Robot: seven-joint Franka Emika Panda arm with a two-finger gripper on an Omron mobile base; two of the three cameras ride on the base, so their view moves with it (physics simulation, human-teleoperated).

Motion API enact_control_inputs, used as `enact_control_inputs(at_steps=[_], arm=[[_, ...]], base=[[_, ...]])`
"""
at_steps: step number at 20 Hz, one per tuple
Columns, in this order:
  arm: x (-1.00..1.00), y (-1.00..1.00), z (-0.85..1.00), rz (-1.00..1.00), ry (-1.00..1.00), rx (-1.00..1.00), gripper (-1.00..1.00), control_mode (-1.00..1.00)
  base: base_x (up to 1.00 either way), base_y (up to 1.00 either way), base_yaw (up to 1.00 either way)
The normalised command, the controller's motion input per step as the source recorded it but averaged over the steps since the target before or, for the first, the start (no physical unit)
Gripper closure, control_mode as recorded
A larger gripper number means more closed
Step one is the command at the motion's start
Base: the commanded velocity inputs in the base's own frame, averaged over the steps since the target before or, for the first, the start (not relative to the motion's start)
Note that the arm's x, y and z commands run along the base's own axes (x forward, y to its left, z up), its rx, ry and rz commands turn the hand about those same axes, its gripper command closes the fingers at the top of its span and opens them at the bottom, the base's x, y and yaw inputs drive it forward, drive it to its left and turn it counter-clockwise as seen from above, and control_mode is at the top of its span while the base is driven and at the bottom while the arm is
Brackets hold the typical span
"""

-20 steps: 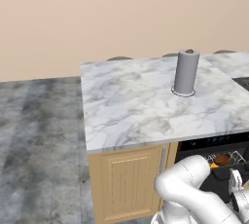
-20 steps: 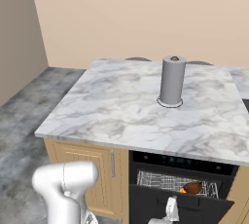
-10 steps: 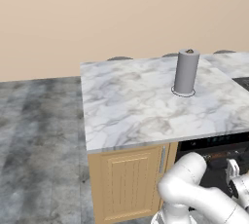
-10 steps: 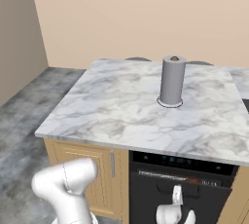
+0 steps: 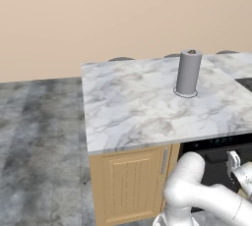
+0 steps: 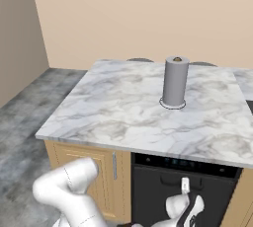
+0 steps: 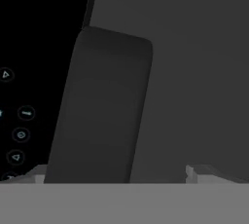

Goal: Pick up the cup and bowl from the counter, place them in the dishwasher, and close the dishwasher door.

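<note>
One gripper (image 6: 185,206) presses against the dishwasher door (image 6: 153,191), apparently seating it shut under the counter (image 6: 123,107); finger spacing cannot be determined.

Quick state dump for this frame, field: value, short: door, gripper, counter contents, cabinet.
dishwasher door: black front panel upright under the counter edge, looks shut; no rack visible
control strip: small icons along the top of the door
door handle: dark bar close in front of the hand camera
gripper: low, against the door front; open or shut cannot be told
counter: marble top, carries a tall grey cylinder standing upright
wooden cabinet: panelled door, left of the dishwasher, closed
</note>
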Motion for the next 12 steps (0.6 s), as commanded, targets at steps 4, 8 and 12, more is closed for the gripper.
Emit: enact_control_inputs(at_steps=[4,8,12], arm=[[0.69,0.0,-0.53,0.0,-0.06,-0.03,-1.0,-1.0],[0.75,0.0,-0.56,0.0,-0.05,-0.04,-1.0,-1.0],[0.78,0.0,-0.61,0.0,-0.04,-0.04,-1.0,-1.0]], base=[[0.0,0.0,0.0],[0.0,0.0,0.0],[0.0,0.0,0.0]])
